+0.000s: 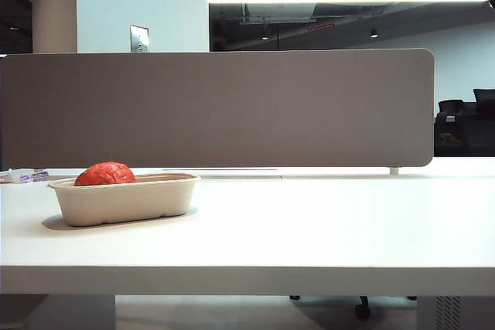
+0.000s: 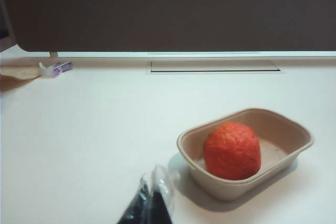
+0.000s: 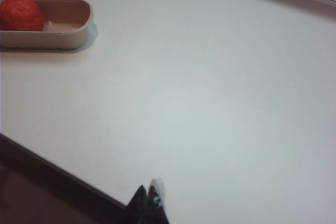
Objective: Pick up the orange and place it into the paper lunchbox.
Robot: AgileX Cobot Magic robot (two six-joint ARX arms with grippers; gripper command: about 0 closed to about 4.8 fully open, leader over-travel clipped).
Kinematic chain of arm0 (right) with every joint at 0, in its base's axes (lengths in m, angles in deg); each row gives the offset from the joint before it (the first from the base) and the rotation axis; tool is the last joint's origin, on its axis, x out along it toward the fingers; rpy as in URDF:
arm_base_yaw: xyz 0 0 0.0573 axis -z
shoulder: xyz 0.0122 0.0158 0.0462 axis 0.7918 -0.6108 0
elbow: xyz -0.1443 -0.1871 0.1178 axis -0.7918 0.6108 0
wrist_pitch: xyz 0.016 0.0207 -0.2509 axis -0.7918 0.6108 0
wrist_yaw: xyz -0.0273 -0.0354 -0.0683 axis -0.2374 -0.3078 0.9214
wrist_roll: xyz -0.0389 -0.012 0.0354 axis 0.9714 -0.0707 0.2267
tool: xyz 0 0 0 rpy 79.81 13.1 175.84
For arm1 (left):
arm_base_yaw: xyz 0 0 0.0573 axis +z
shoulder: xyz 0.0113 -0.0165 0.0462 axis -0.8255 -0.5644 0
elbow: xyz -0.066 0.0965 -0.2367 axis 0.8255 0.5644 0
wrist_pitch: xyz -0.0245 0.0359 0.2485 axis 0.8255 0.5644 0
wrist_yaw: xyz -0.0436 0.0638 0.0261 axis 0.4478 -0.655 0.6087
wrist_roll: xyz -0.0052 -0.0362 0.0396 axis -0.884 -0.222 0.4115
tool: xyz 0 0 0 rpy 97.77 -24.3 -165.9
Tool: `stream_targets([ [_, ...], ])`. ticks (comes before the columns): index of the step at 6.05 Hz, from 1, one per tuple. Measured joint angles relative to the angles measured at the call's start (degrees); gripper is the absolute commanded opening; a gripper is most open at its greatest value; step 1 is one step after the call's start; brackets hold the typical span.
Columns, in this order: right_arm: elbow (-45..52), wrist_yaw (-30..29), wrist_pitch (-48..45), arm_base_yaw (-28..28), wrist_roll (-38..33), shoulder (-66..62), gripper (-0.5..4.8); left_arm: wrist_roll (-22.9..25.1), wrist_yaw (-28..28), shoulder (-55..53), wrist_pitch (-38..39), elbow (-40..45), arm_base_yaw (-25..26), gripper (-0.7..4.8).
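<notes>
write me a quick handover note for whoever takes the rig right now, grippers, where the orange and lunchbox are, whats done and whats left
Left gripper: shut, holding nothing, pulled back above the table short of the paper lunchbox.
Right gripper: shut, holding nothing, near the table's front edge, far from the lunchbox.
The orange sits inside the paper lunchbox, towards one end. The lunchbox stands on the left side of the table in the exterior view.
Done: the orange is in the box and neither gripper touches it.
Left: nothing for the placing itself, as far as the views show. A small purple and white item lies by the divider, away from the job.
</notes>
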Motion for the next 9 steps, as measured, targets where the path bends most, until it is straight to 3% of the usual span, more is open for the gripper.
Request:
stream_targets([
  [6,0.28,0.17,-0.35,0.72,0.02,0.09,-0.05,0.0,-0.59,0.0,0.55,0.0,0.02,0.26],
  [7,3.21,0.17,-2.84,5.73,0.09,1.53,-0.05,0.0,-0.59,0.0,0.57,0.0,0.02,0.26],
  [8,7.78,-0.37,-10.88,13.2,0.11,1.99,-0.05,0.0,-0.57,0.0,0.55,0.0,0.02,0.26],
  [9,10.45,-2.6,-18.29,17.07,0.15,2.14,-0.05,0.0,-0.57,0.0,0.57,0.0,0.02,0.26],
])
